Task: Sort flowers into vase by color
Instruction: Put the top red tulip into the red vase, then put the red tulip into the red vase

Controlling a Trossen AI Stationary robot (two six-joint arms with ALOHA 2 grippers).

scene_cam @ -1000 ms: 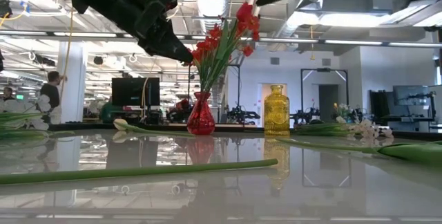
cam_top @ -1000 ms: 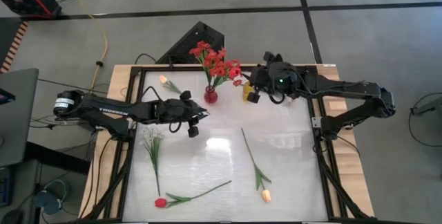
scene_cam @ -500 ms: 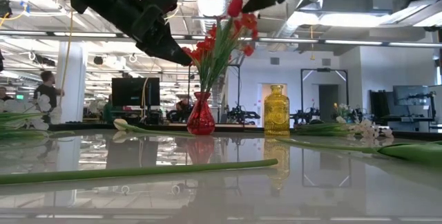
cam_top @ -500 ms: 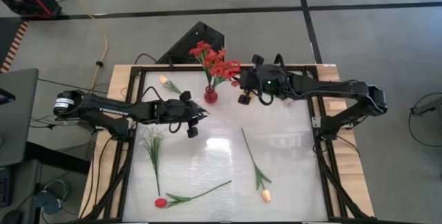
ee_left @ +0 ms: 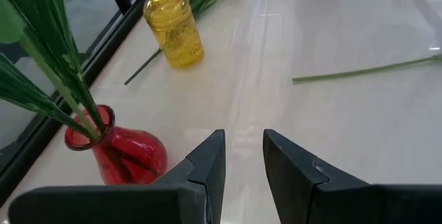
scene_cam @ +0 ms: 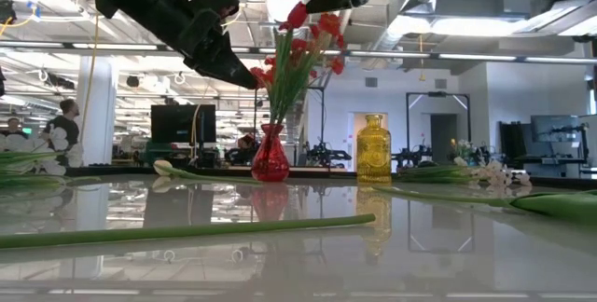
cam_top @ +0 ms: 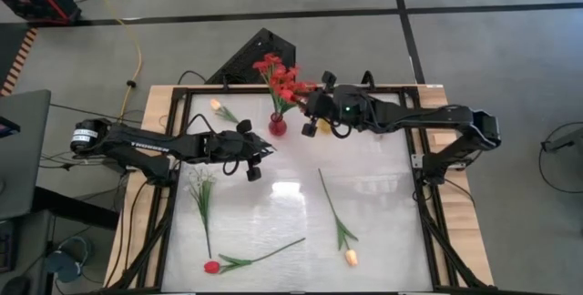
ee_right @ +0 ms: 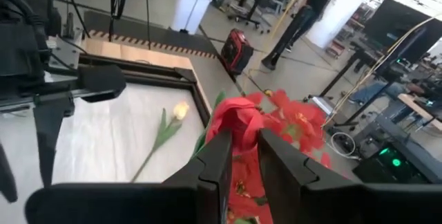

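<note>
High view shows the right gripper [cam_top: 311,124], jaws pinching 1 red tulip [ee_right: 235,117], has swung from the yellow vase [scene_cam: 373,149] to above the red vase [cam_top: 277,127] at the table's [cam_top: 383,204] far edge, the tulip's stem already inside, while the left gripper [cam_top: 254,167] waits empty, jaws slightly parted.

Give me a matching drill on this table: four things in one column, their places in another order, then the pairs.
1. red vase
2. yellow vase
3. white sprig
4. red tulip lying flat

A. near edge of the table, left side
B. under the right pincer, mostly hidden from above
C. holds the red bunch
D. just below the left pincer

1-C, 2-B, 3-D, 4-A
</note>
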